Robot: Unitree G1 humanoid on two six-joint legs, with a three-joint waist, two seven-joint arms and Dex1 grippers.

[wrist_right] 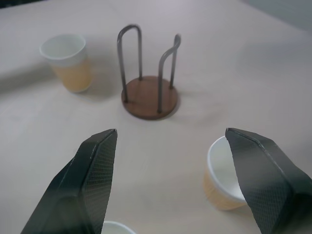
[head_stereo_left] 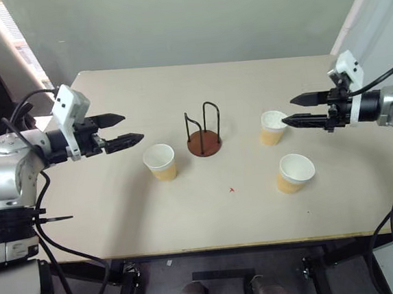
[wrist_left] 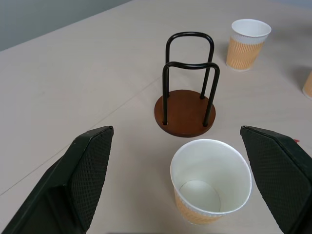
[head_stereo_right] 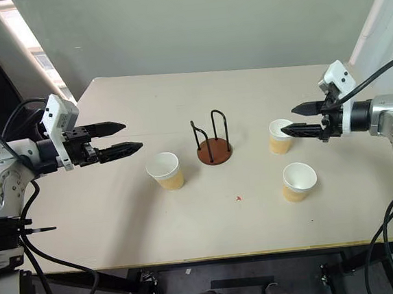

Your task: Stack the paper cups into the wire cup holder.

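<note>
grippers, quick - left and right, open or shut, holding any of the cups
left gripper: open, holding nothing, above the table beside one paper cup.
right gripper: open, holding nothing, above the table by another paper cup.

Lighting's pretty even and soft, bright overall, with daylight coming in by the window (head_stereo_left: 18,39) at the far left. Shadows on the table (head_stereo_left: 257,210) are faint. The right wrist view looks soft and hazy; the left wrist view is crisp.
</note>
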